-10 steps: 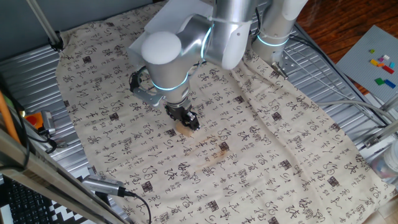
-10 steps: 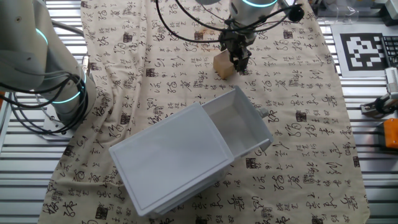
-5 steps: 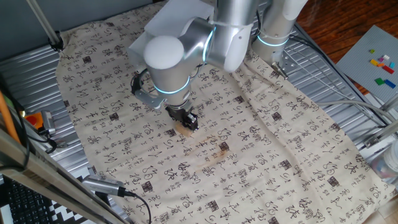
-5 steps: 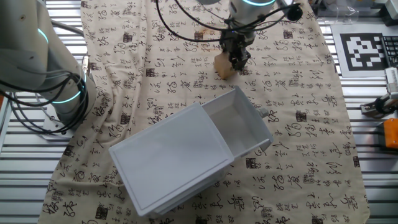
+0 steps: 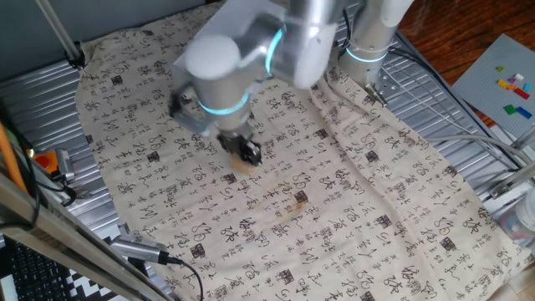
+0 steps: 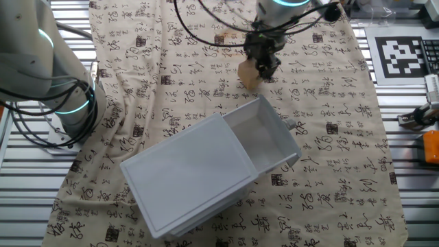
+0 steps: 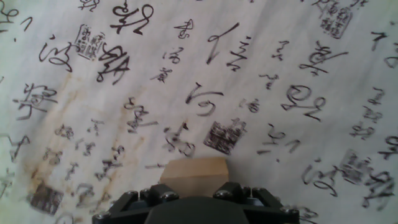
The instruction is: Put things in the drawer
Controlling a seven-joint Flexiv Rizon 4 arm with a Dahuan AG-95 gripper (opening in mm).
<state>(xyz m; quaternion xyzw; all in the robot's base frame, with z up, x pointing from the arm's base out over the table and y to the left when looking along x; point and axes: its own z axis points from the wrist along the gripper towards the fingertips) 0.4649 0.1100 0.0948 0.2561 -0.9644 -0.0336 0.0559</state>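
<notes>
- In one fixed view, at the left, the printed cloth [image 5: 167,201] covers the bench [image 5: 33,92], whose ribbed metal shows at the edges
- Right of that, the arm's round silver joint with a glowing ring stands over the cloth, and the hand [image 5: 248,154] points down from it
- The wooden block [image 5: 244,162] sits pinched in the dark fingers of the hand, its pale lower edge showing under them, close above or on the cloth; which one I cannot tell
- A brownish stain [image 5: 294,201] lies on the cloth, near the block, to its lower right
- Far right, small coloured bricks [image 5: 513,88] lie on a grey board, well apart from the hand
- In the other fixed view, the white cabinet [image 6: 188,182] lies left of centre on the cloth, and its drawer [image 6: 264,140] is pulled out to the right with a small knob [image 6: 292,125] at its front
- The block [image 6: 248,73] and the hand [image 6: 263,63] are just beyond the drawer's far rim, outside it
- In the hand view, the block [image 7: 194,176] sits at the bottom centre, just ahead of the hand's dark body, with the stain [image 7: 46,143] to its left
</notes>
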